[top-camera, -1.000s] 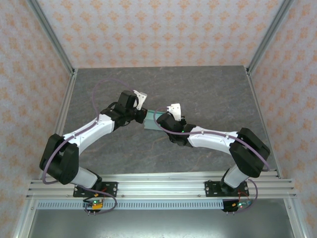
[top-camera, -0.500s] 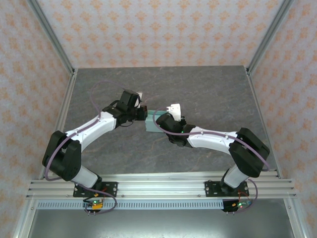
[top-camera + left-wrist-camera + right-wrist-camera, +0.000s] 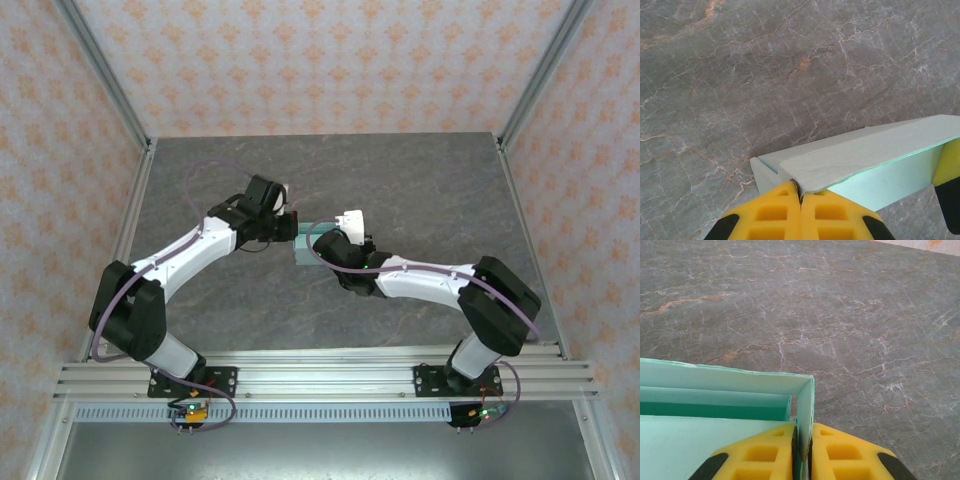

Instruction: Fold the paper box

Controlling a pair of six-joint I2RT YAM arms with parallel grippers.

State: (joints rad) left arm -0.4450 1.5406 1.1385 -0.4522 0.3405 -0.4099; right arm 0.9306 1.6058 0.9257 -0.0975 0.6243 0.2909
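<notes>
Desk (image 3: 420,180) of grey veined stone, walls (image 3: 300,60) in an orange repeat print. Left arm (image 3: 190,258) reaches in to mid-desk with a purple cable (image 3: 213,168) looping off it. Left fingers (image 3: 287,228) are mostly hidden under their own wrist in the top view. In the left wrist view the left fingers (image 3: 795,196) are clenched tip to tip, and a corner of a raised flap runs right into the seam between them, so they pinch the card there. Their lower parts are cut off by the frame.

Paper box (image 3: 303,243), pale mint, sits mid-desk between the two arms. From above only a small sliver shows; the rest is covered by both wrists. In the left wrist view the paper box (image 3: 865,157) runs out of frame at the right, next to a cropped yellow pad (image 3: 947,161). Whether the box rests on the desk or hangs just above it is hard to tell.

Right fingers (image 3: 315,247) meet the box from the right. In the right wrist view the right fingers (image 3: 792,440) clamp the box's end wall, one finger inside and one outside. The paper box (image 3: 730,390) is open-topped there and cut off at left and bottom. Right arm (image 3: 430,280) trails back to its base. Small lit parts at both bases are too tiny to read.
</notes>
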